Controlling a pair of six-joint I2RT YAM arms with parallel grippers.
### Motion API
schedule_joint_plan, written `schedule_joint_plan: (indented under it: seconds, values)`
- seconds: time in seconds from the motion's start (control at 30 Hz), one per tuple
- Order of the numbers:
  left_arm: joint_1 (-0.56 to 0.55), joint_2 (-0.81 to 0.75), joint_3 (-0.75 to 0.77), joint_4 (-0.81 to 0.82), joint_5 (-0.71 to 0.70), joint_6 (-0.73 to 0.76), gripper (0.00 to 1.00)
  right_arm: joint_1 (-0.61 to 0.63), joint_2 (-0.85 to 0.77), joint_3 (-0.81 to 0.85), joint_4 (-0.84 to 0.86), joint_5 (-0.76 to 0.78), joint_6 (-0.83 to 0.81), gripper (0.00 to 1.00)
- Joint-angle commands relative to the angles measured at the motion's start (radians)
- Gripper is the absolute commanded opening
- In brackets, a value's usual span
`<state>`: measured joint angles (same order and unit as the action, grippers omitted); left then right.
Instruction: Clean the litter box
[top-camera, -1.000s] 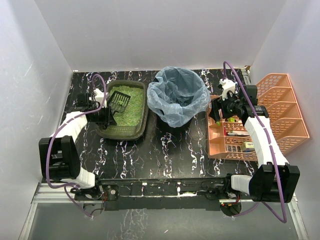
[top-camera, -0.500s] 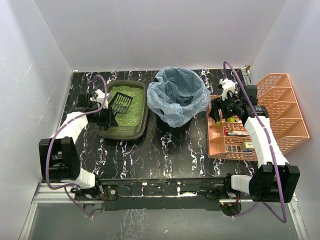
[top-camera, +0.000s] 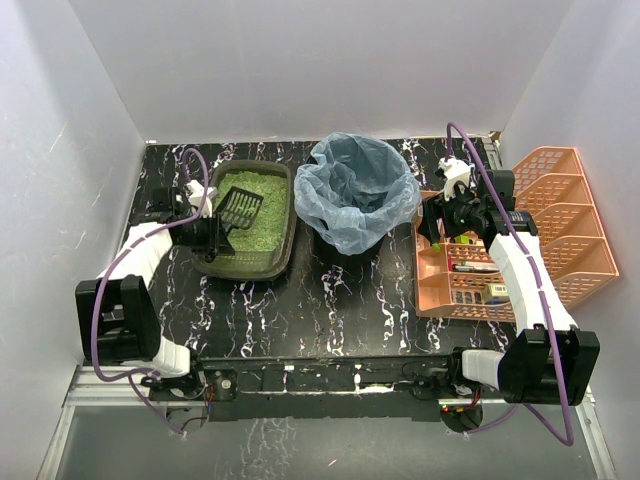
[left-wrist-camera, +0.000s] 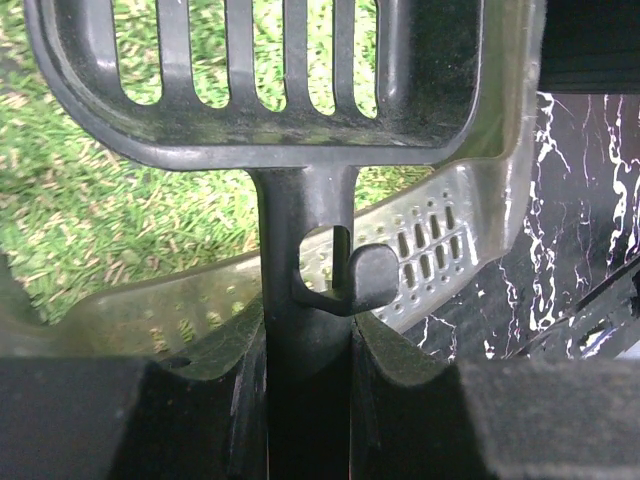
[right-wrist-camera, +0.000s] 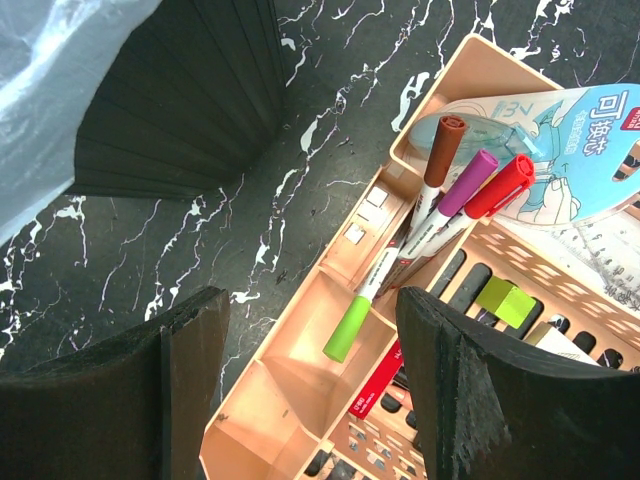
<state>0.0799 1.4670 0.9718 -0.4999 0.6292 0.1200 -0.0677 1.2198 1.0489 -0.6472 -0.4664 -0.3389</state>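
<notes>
Left hand (top-camera: 215, 233) gripping scoop (top-camera: 240, 207), over litter box (top-camera: 246, 266)

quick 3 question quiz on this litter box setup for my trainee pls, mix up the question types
1. True or false: the right gripper is open, above the edge of the orange organiser.
2. What does the left gripper clamp? A) a marker B) the scoop handle C) the blue bag
3. Fill in: the scoop's slotted head is over the green litter in the ____.
Key: 1 true; 2 B; 3 litter box.
</notes>
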Motion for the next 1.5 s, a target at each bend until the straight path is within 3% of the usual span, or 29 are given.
schedule_joint_plan:
  seconds: [0.0, 0.2, 0.4, 0.57, 0.73, 1.33, 1.47]
  values:
    - [0.049, -0.003, 0.042, -0.069, 0.016, 0.024, 0.0, -0.004, -0.008, 0.025, 0.058, -0.023, -0.006, 0.73]
    - [0.043, -0.034, 0.019, -0.055, 0.003, 0.011, 0.0, -0.004, -0.016, 0.019, 0.058, -0.017, -0.008, 0.73]
    - [0.052, 0.009, 0.042, -0.06, 0.083, -0.057, 0.0, -0.004, -0.028, 0.015, 0.059, -0.012, -0.008, 0.73]
    - [-0.035, -0.09, -0.017, -0.009, -0.028, -0.055, 0.0, -0.004, -0.036, 0.014, 0.058, -0.009, -0.009, 0.73]
    - [0.031, -0.036, 0.042, -0.061, 0.003, -0.046, 0.0, -0.004, -0.029, 0.021, 0.054, -0.023, -0.005, 0.73]
    - [0.025, -0.087, -0.004, -0.018, -0.021, -0.052, 0.0, -0.004, -0.042, 0.017, 0.054, -0.018, -0.006, 0.73]
    - [0.022, -0.017, 0.079, -0.04, 0.002, -0.062, 0.0, -0.004, -0.03, 0.03, 0.046, -0.029, 0.0, 0.73]
